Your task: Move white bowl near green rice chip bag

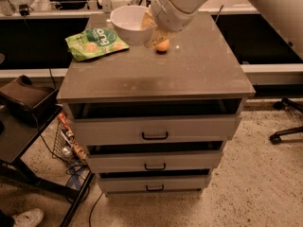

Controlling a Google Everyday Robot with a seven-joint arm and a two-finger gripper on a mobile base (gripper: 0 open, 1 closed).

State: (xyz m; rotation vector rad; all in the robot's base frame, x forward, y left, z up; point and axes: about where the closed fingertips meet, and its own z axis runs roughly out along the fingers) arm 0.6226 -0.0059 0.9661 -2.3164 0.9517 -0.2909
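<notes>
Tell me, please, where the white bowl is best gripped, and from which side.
Grip the white bowl by its thin rim on the right side, coming from above, one finger inside and one outside: the bowl opens upward and looks too wide to span. The gripper sits at that right rim; the green rice chip bag lies to the left.
</notes>
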